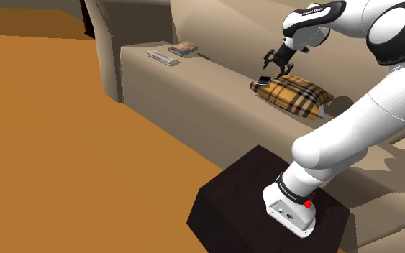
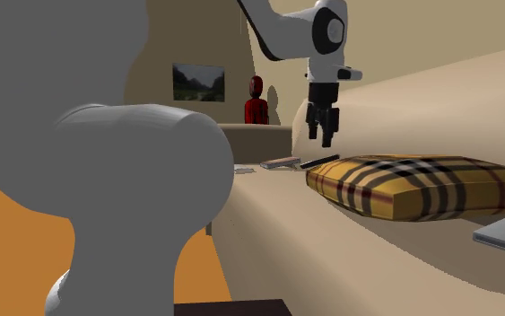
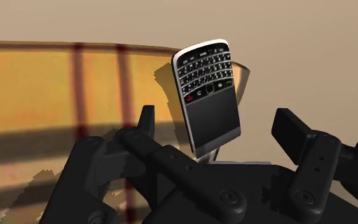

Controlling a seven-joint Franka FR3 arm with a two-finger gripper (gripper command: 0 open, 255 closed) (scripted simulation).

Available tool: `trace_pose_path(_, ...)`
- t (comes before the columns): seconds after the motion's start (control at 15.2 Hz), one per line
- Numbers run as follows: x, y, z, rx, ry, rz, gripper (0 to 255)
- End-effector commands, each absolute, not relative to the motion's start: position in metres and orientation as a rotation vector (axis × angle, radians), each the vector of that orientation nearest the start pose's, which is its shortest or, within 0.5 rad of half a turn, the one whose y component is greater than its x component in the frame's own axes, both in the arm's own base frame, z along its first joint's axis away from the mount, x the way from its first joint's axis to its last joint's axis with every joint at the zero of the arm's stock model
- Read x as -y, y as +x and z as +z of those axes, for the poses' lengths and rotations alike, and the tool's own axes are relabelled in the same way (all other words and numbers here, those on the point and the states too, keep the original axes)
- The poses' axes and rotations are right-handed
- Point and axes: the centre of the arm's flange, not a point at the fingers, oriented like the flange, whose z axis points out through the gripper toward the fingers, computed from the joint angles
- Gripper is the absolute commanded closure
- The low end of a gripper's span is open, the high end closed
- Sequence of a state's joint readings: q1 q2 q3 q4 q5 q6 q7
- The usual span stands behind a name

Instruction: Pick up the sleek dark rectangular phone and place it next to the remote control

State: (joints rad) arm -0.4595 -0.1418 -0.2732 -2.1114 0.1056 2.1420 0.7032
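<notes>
Two black fingers [image 3: 147, 121] of the claw [image 3: 217, 119] stood wide apart, gripping nothing. In the wrist view the phone [image 3: 206, 95] sat in the gap between them, with neither finger touching it. It had a dark body and silver rim, face up, with a keypad at one end and a dark screen at the other. It lay on the corner of the plaid cushion [image 3: 50, 89], one end hanging past the cushion's edge over the beige sofa [image 3: 311, 57].

Shoulder view: claw [image 1: 275, 70] hovered just above the phone [image 1: 264, 80], pointing down. The cushion [image 1: 292, 95] lay on the sofa [image 1: 215, 86] seat, tan with dark red and black stripes. The remote control [image 1: 162, 57] was well apart from the phone, further along the seat toward that view's right, at the cushion's other end. A brownish book [image 1: 183, 49] lay just beside a folded newspaper. The remote, a grey flat slab [image 1: 324, 109], stuck out at the cushion's other end. The dark stand [image 1: 265, 201] stood beside the sofa on the orange floor [image 1: 49, 144].

Second exterior view: claw [image 2: 322, 136] hung above the phone [image 2: 320, 162] with clear air between them. The phone lay flat at the cushion's [image 2: 412, 184] end. A big grey rounded shape [image 2: 107, 162] blocked that view's left. A red figure [image 2: 256, 100] and a landscape picture [image 2: 198, 81] stood behind.
</notes>
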Motion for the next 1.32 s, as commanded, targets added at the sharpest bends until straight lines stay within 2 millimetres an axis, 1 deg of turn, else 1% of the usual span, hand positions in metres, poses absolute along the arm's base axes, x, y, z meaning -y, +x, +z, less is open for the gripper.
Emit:
trace_pose_path(0.0,0.349,0.394,0.486,-2.072,-2.199,-0.267,0)
trace_pose_path(0.26,0.35,0.398,0.466,-2.072,-2.199,-0.267,0)
trace_pose_path(0.33,0.35,0.4,0.458,-2.072,-2.199,-0.267,0)
trace_pose_path(0.86,0.35,0.4,0.458,-2.072,-2.199,-0.267,0)
trace_pose_path(0.92,0.35,0.4,0.458,-2.072,-2.199,-0.267,255)
trace_pose_path(1.25,0.35,0.4,0.458,-2.072,-2.199,-0.267,255)
